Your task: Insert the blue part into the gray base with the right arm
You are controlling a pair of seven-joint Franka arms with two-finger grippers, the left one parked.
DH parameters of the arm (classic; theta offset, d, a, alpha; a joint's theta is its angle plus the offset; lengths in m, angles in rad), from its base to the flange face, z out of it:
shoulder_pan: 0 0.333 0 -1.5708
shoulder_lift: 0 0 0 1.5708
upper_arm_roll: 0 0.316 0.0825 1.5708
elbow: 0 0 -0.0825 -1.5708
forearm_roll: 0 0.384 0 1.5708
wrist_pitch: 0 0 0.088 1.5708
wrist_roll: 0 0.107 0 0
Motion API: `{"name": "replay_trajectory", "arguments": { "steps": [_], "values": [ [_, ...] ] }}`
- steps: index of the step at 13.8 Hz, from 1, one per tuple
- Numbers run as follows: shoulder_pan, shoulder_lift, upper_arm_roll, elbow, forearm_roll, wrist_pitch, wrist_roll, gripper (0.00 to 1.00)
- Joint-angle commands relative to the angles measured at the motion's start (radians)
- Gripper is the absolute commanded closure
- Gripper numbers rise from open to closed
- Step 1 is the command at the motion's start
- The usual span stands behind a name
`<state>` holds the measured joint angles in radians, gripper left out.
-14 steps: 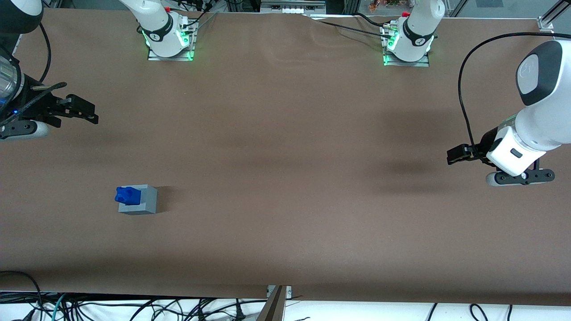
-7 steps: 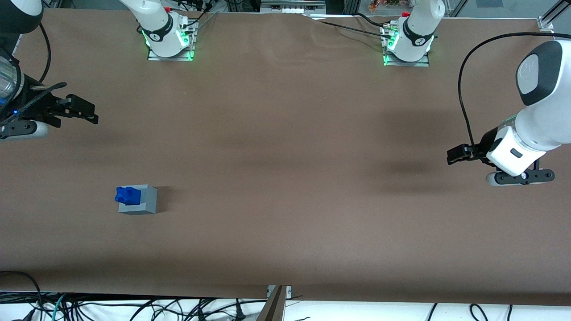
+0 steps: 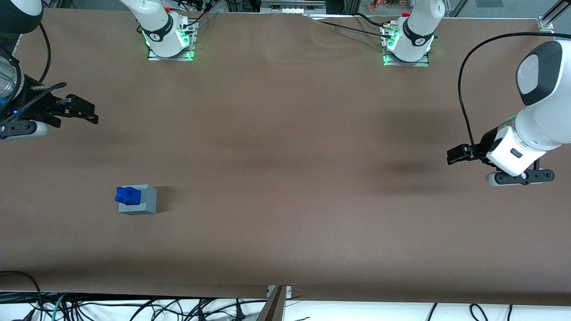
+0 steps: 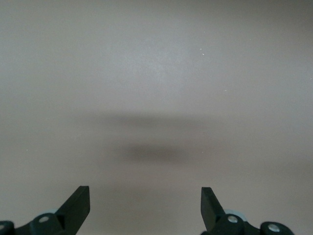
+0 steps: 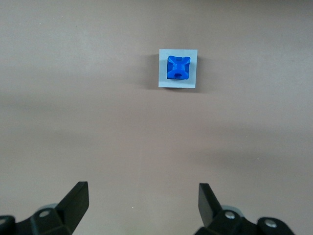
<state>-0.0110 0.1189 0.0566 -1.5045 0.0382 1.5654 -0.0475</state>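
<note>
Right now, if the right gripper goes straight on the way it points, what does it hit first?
Probably bare table. The open gripper points down at it; the blue part, in the gray base, sits off that line.

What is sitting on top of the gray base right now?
The blue part sits in the top of the gray base, its upper half sticking out. Its lower end and the recess are covered. The open gripper hangs apart, farther from the front camera.

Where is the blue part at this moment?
The blue part sits in the gray base, toward the working arm's end of the table; the open gripper hangs apart, farther from the front camera.
</note>
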Motion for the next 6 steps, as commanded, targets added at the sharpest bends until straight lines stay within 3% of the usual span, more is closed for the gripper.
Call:
{"name": "replay_trajectory", "arguments": {
  "steps": [1, 6],
  "values": [
    [-0.004, -0.009, 0.002, 0.01, -0.006, -0.016, -0.008, 0.01],
    [-0.004, -0.009, 0.008, 0.01, -0.02, -0.016, -0.005, 0.01]
  ]
}}
